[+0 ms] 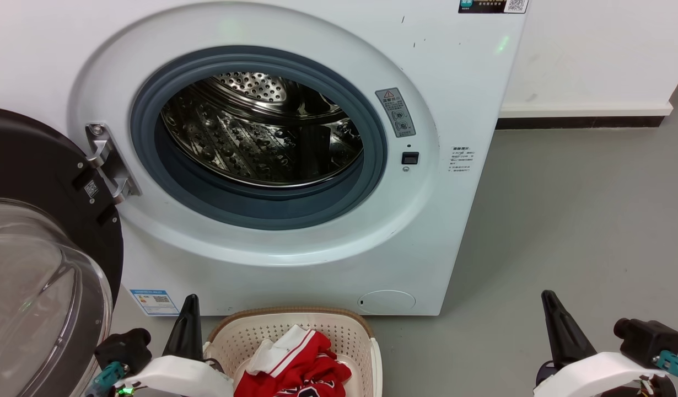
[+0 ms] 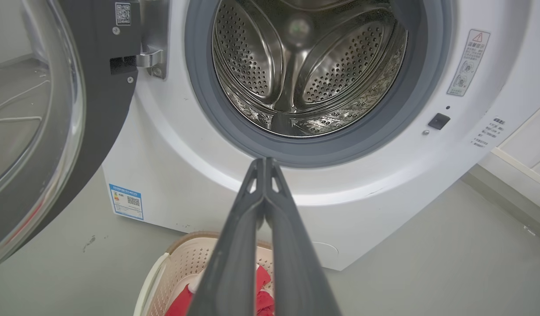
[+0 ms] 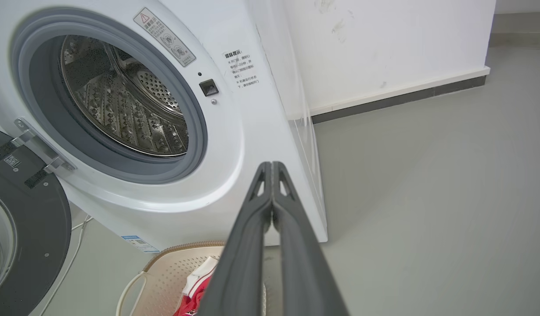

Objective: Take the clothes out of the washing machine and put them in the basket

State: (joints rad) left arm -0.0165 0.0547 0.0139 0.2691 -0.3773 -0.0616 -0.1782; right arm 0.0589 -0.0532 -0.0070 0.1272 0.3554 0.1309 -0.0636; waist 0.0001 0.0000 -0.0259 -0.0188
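The white washing machine [image 1: 295, 259] stands in front of me, its steel drum [image 1: 262, 132] bare inside the grey-rimmed porthole. Red clothes [image 1: 303, 366] with white striped trim lie in the cream basket [image 1: 295, 322] on the floor below the porthole. My left gripper [image 1: 189, 302] hangs shut and holding nothing just left of the basket. My right gripper [image 1: 548, 298] is shut and holding nothing over the floor to the right. In the left wrist view the basket [image 2: 182, 263] and clothes [image 2: 182, 303] sit under my shut gripper [image 2: 264, 161]. The right wrist view shows the basket [image 3: 173, 272] beside my shut gripper [image 3: 271, 165].
The black-framed glass door [image 1: 36, 259] is swung wide open at the left, close to my left arm. Grey floor [image 1: 565, 220] stretches to the right of the machine, up to a white wall with a dark skirting [image 1: 581, 121].
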